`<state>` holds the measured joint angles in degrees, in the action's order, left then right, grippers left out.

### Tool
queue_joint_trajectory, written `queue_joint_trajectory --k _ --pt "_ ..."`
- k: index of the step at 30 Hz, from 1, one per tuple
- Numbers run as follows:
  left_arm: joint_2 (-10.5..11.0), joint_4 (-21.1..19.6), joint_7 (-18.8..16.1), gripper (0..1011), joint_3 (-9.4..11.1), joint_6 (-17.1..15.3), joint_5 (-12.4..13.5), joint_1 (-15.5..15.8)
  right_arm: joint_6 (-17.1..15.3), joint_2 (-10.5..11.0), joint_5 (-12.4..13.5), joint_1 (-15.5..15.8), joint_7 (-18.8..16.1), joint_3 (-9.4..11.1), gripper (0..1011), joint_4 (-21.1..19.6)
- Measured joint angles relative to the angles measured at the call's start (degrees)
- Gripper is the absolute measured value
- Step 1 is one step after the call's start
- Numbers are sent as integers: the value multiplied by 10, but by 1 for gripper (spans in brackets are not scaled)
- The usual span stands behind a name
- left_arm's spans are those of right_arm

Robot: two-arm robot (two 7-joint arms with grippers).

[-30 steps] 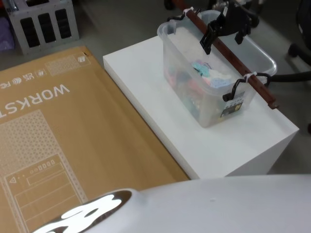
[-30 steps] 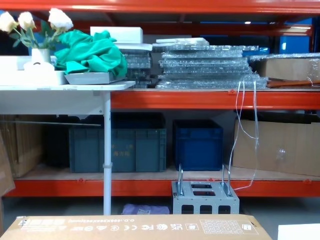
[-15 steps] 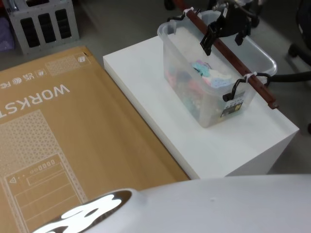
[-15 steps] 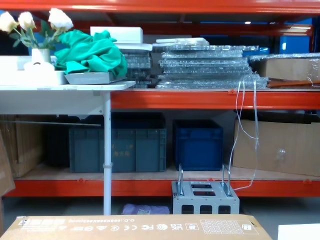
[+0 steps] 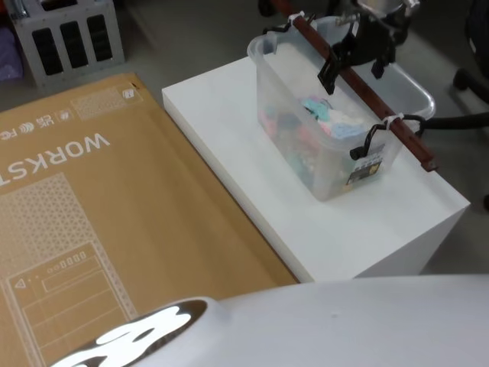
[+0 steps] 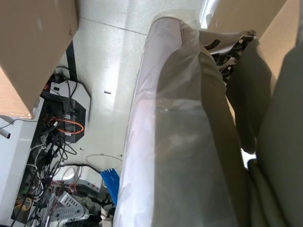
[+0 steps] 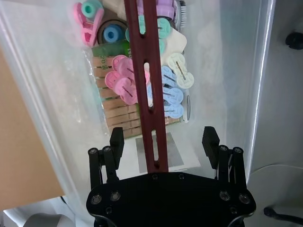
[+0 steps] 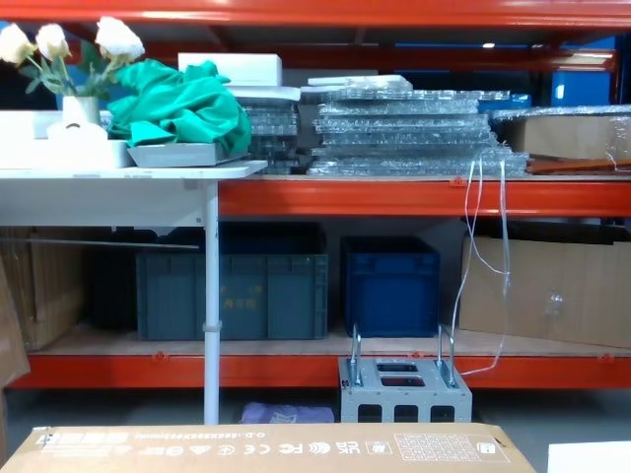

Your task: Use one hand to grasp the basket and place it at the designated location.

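The basket [image 5: 336,157] is a clear plastic tub standing on a white pedestal [image 5: 244,145]. Its reddish-brown bar handle [image 5: 365,95] is tied on with white zip ties. My right gripper [image 5: 352,74] hangs over the middle of the handle, open, with one finger on each side of the bar. In the right wrist view the handle [image 7: 147,71] runs between the black fingertips [image 7: 116,138] without touching them, and the gripper [image 7: 163,138] is open. Pastel pegs [image 7: 122,85] lie on the basket floor below.
A big flat cardboard box [image 5: 92,222] lies to the left of the pedestal, with its edge [image 8: 266,448] low in the chest view. A grey metal rack [image 5: 65,34] stands on the floor behind it. Shelving with blue crates [image 8: 389,286] lines the back.
My right gripper has sunk a little toward the handle, fingers still open around it. The basket has not moved.
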<state>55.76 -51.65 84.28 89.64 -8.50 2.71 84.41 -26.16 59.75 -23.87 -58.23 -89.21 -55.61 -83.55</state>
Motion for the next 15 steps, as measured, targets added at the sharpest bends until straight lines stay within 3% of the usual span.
queue_joint_trajectory --k 15 --pt "0 0 0 0 0 0 0 0 16 -10 2 9 14 -3 1000 24"
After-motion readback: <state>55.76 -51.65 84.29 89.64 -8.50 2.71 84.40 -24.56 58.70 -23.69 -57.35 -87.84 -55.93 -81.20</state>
